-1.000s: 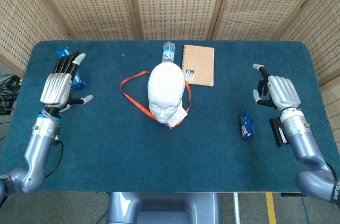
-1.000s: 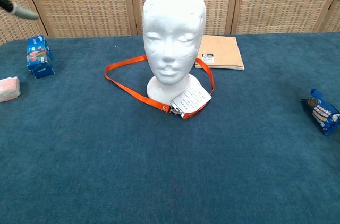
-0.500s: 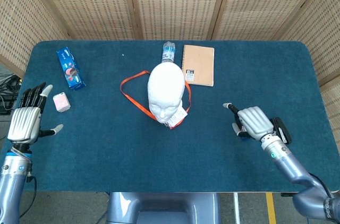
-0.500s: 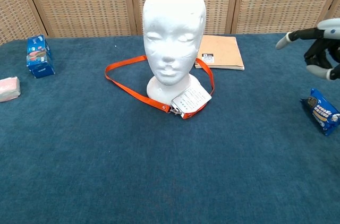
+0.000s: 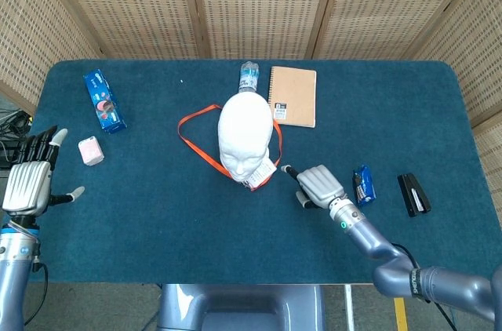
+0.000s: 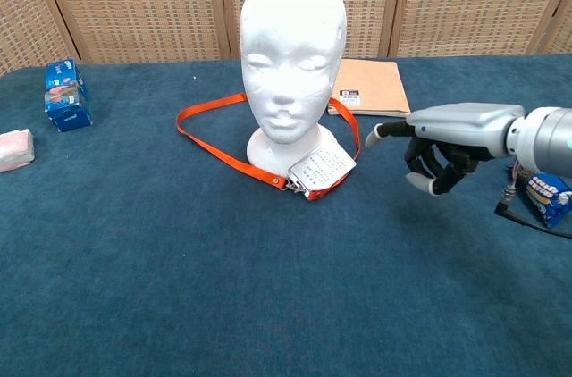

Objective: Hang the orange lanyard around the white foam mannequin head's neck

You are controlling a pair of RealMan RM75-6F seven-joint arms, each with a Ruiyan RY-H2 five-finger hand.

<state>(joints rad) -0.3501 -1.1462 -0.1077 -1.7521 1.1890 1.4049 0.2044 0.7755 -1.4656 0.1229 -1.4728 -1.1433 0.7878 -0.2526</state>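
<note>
While the orange strap [image 6: 223,155] lay on the table [image 6: 179,288] around the foam head [image 6: 292,55], the right hand [image 6: 447,140] hovered beside its card [image 6: 323,167], empty and fingers apart, and the left hand [image 5: 30,178] stayed open far off.

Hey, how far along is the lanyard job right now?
Little looks done: the orange lanyard lies flat on the blue table, looped around the base of the white foam mannequin head, badge in front. In hand: the right hand reaches toward the badge end, holding nothing. The left hand is off to the side. Left: lifting the strap onto the neck.
</note>
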